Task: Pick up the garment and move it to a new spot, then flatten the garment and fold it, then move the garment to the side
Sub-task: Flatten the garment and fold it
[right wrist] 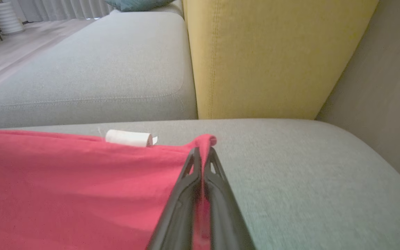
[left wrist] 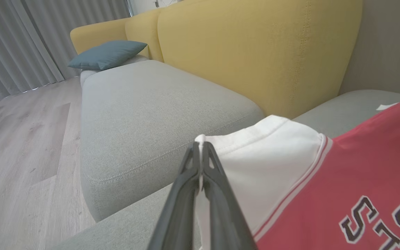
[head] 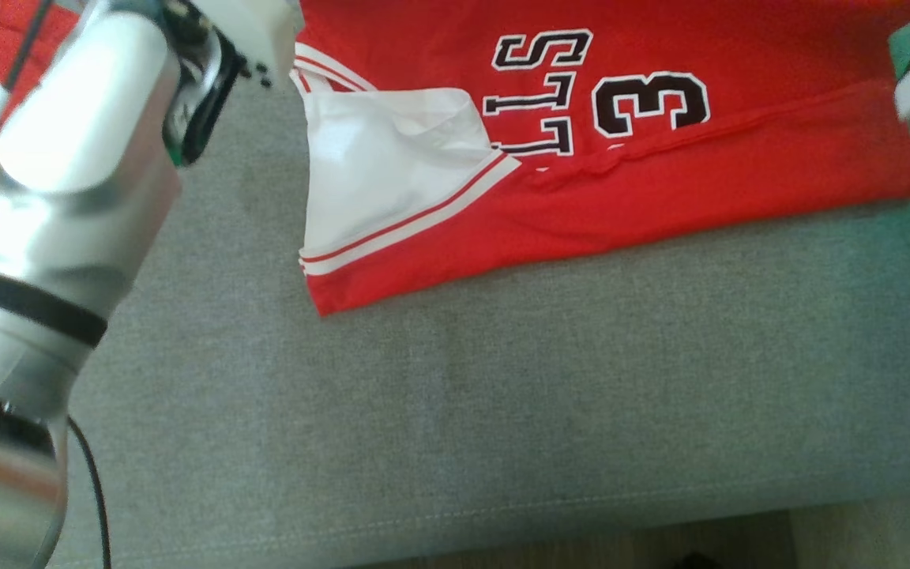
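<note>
red jersey (head: 739, 182) lies across the grey seat cushion (head: 502, 411), near edge well back from the cushion's front seam, wide bare cloth before it. my left gripper (left wrist: 200, 147) is clamped on the white sleeve (left wrist: 266, 159) edge, my right gripper (right wrist: 202, 151) on a red corner, toward the cushion's back.

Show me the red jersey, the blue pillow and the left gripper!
red jersey (head: 739, 182), head view, red cloth near the number.
blue pillow (left wrist: 108, 55), left wrist view, its middle.
left gripper (left wrist: 200, 149), left wrist view, tips pinching the jersey.

Red jersey (head: 739, 182), white sleeve (head: 376, 174), black lettering (head: 534, 102); grey cushion (head: 502, 395); yellow backrest (left wrist: 255, 52)
</note>
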Controlling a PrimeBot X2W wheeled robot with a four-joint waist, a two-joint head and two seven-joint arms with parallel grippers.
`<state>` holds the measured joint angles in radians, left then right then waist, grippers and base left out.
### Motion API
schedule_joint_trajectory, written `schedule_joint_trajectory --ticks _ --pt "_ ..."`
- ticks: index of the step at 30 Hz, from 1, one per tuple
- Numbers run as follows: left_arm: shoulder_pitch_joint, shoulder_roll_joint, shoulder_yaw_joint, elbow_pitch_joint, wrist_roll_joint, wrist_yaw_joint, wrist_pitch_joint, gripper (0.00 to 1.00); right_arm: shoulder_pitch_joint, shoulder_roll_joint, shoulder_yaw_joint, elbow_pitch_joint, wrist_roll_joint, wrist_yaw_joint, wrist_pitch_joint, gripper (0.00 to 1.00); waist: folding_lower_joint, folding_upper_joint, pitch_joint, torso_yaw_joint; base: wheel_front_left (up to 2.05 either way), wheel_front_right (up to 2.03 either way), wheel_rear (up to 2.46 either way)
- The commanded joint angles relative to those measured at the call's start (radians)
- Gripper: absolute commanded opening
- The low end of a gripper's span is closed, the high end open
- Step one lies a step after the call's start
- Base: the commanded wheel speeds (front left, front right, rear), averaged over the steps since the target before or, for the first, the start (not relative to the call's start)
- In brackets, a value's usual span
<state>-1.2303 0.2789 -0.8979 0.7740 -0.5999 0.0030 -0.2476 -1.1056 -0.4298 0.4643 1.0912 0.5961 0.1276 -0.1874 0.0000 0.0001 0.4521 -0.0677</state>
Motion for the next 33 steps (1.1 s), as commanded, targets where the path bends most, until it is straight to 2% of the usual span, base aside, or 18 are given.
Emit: schedule_joint_trajectory --ticks 1,6,11,14,22,27,33 --pt "-0.018 0.049 0.020 -0.036 0.009 -0.002 -0.008 0.00 0.034 -0.027 0.024 -0.024 0.021 0.003 0.012 0.00 0.0000 -0.0001 -0.029 0.006 0.00 0.00 0.00" --pt "0.050 0.081 0.005 -0.095 0.004 -0.002 -0.003 0.00 0.081 -0.052 0.072 -0.038 0.061 0.003 0.065 0.00 0.0000 -0.0001 -0.075 0.013 0.00 0.00 0.00" --pt "0.159 0.136 -0.030 -0.239 0.001 0.014 0.044 0.00 0.134 -0.088 0.132 -0.050 0.099 0.003 0.130 0.00 0.0000 -0.0001 -0.122 0.030 0.00 0.00 0.00" --pt "0.252 0.201 -0.069 -0.395 0.001 0.039 0.118 0.00 0.170 -0.132 0.199 -0.058 0.098 0.003 0.175 0.00 0.0000 -0.0001 -0.144 0.049 0.00 0.00 0.00" --pt "0.386 0.332 -0.111 -0.677 -0.004 0.108 0.243 0.00 0.220 -0.186 0.256 -0.065 0.166 0.003 0.275 0.00 0.0000 -0.0001 -0.167 0.062 0.00 0.00 0.00" --pt "0.432 0.366 -0.135 -0.768 -0.013 0.134 0.302 0.00 0.236 -0.201 0.289 -0.083 0.200 0.003 0.335 0.00 0.0000 -0.0001 -0.174 0.057 0.00 0.00 0.00" --pt "0.451 0.363 -0.165 -0.769 -0.014 0.134 0.337 0.00 0.241 -0.221 0.335 -0.111 0.227 0.003 0.397 0.00 0.0000 -0.0001 -0.160 0.046 0.00 0.00 0.00"
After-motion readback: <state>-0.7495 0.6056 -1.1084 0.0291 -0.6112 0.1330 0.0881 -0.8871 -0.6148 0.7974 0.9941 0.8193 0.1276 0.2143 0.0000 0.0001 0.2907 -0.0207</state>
